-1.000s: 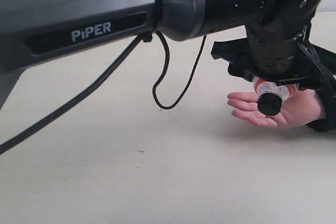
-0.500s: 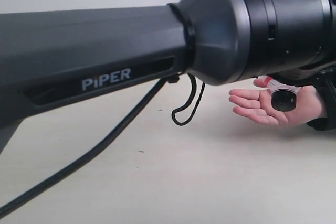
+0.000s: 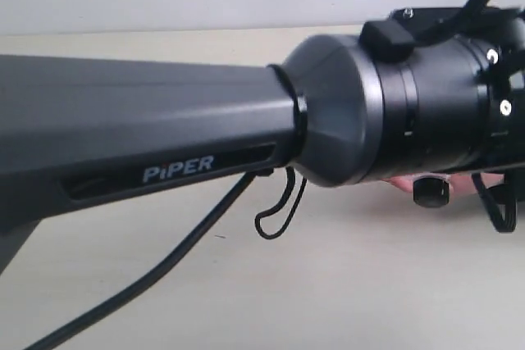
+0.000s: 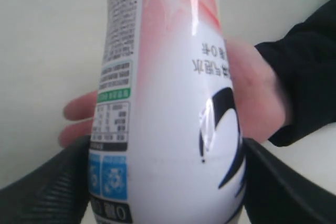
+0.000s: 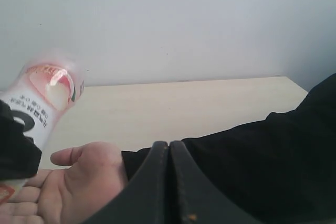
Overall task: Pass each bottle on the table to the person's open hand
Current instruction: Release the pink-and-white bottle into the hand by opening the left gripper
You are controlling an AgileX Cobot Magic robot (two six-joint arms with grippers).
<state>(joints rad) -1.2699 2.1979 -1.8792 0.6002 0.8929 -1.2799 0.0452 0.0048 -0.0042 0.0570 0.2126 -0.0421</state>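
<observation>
My left gripper (image 4: 165, 182) is shut on a bottle (image 4: 168, 129) with a pink and white label, one black finger (image 4: 50, 184) on each side of its wide body. The bottle hangs just over the person's open hand (image 4: 257, 98); whether they touch I cannot tell. In the exterior view only the bottle's black cap (image 3: 430, 193) and a sliver of the hand (image 3: 402, 181) show under the left arm (image 3: 164, 137). The right wrist view shows the same bottle (image 5: 44, 95) tilted above the palm (image 5: 79, 182). My right gripper (image 5: 169, 148) is shut and empty, beside the person's wrist.
The person's black sleeve (image 5: 273, 161) lies on the pale table (image 3: 328, 284) at the right. A black cable (image 3: 275, 211) loops down from the left arm. A pale wall (image 5: 173, 24) stands behind the table's far edge.
The left arm has swung across the exterior view and now hides most of the hand. The bottle's cap has sunk lower. The grip on the bottle is unchanged.
</observation>
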